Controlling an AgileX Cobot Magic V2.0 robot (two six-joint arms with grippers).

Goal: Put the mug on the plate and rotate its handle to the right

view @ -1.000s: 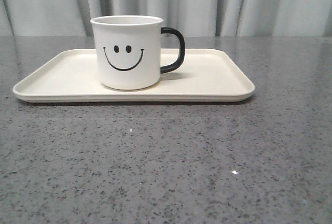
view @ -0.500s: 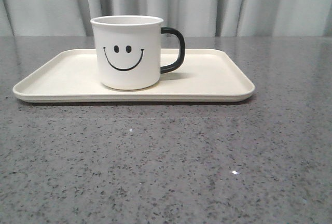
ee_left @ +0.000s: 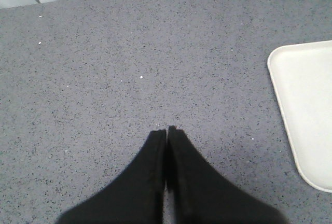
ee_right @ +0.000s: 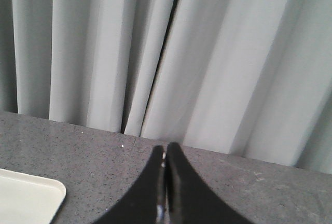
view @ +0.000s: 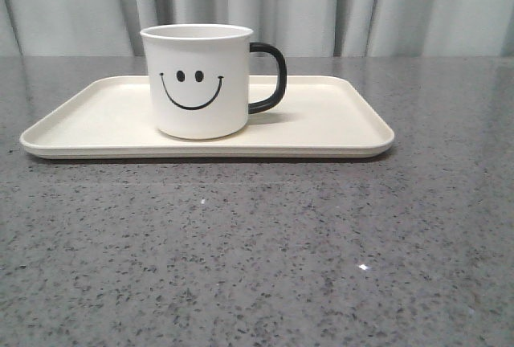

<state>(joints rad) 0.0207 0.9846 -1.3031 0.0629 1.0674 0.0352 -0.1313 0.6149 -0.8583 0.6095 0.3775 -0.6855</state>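
The white mug [view: 197, 82] with a black smiley face stands upright on the cream plate [view: 337, 122], left of the plate's middle. Its black handle [view: 269, 78] points right in the front view. No gripper shows in the front view. My left gripper [ee_left: 167, 129] is shut and empty over bare table, with a corner of the plate [ee_left: 306, 110] off to one side. My right gripper [ee_right: 165, 146] is shut and empty, facing the curtain, with a plate corner [ee_right: 26, 198] at the edge of its view. The mug is out of both wrist views.
The grey speckled table [view: 257, 251] stretches in front of the plate and around it. A grey pleated curtain [view: 321, 2] hangs behind the table's far edge and fills most of the right wrist view [ee_right: 207, 53].
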